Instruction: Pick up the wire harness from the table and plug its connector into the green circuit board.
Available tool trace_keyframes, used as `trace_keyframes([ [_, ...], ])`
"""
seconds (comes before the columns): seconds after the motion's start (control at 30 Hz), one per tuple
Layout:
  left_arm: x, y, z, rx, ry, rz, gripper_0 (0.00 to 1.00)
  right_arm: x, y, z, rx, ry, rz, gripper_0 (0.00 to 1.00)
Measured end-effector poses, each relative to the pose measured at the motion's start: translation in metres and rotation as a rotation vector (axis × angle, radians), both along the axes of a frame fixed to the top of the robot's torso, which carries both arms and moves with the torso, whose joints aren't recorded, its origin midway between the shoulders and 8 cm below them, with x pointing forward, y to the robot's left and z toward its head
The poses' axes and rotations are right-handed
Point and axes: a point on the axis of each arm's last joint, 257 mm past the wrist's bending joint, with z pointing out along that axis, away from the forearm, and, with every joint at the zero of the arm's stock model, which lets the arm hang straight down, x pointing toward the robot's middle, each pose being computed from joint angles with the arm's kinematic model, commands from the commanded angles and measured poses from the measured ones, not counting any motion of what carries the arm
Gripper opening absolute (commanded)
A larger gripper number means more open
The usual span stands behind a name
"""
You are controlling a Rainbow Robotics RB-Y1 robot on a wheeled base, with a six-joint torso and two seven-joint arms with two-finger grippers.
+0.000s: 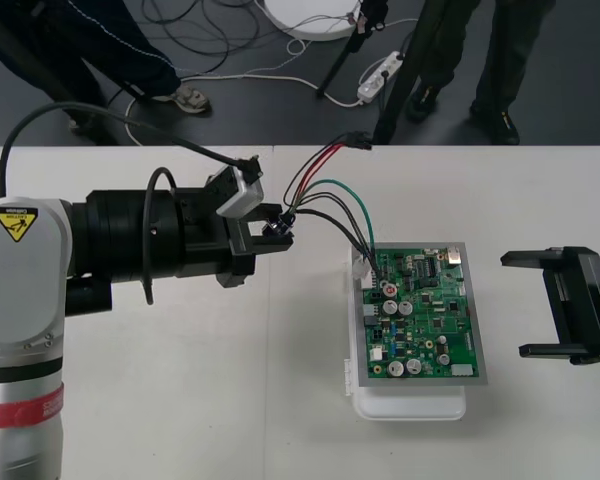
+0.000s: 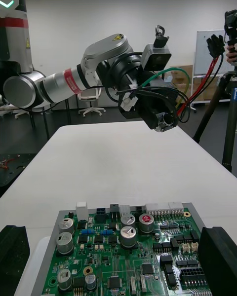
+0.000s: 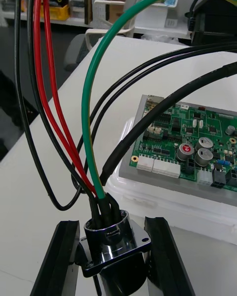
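Yellow warning sign [image 1: 15, 223] on left arm [image 1: 130, 248]

My table [image 1: 180, 400] ran plain and pale under me, right out to its far edge. Past that edge lay a strip of dark floor [image 1: 580, 85]. Loose cables [image 1: 195, 20] looped across it, a white power strip [image 1: 378, 78] lay among them, black tripod legs [image 1: 405, 75] slanted up, and a round white base [image 1: 310, 18] sat beyond.
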Motion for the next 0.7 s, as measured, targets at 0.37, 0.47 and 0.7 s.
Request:
trace_keyframes([
  [0.37, 0.0014, -0.0078, 0.0020, 0.002, -0.049, -0.010, 0.00, -0.0018, 0.0027, 0.0020, 0.004, -0.003, 0.009, 1.00],
  [0.47, 0.0023, -0.0074, 0.0033, -0.002, -0.054, -0.007, 0.00, -0.0022, 0.0030, 0.0024, 0.005, -0.004, 0.012, 1.00],
  [0.7, 0.0045, -0.0041, 0.0049, 0.028, -0.136, -0.027, 0.00, -0.0045, 0.0034, 0.0036, 0.009, -0.005, 0.021, 1.00],
])
